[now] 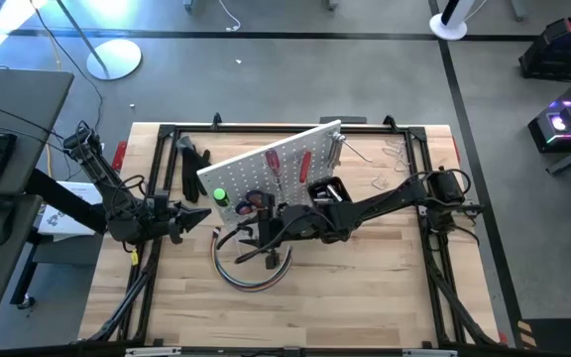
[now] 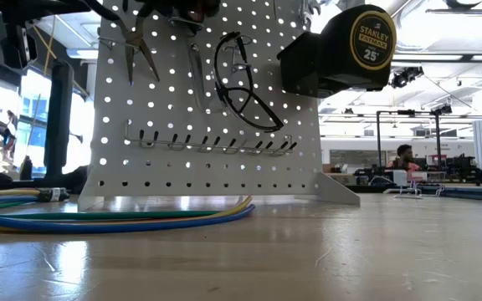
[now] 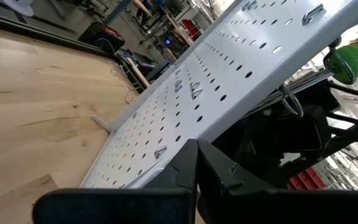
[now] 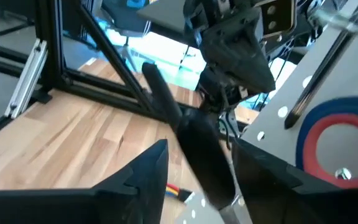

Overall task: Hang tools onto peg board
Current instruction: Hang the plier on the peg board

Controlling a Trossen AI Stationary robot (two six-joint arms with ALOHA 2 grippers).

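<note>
Currently I find the peg board (image 1: 271, 164) standing tilted on the wooden table (image 1: 365, 288), just behind the coiled cables (image 1: 251, 273). My right gripper (image 1: 256, 233) is at the board's front near the scissors (image 1: 256, 203), jaws apart around a black handle (image 4: 194, 140). My left gripper (image 1: 198, 219) waits at the board's left end, jaws together. A black tape measure (image 2: 362, 46) sits in the black bin (image 2: 308, 63).

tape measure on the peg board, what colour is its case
Black with a yellow label, clearest in the low view: tape measure.
</note>
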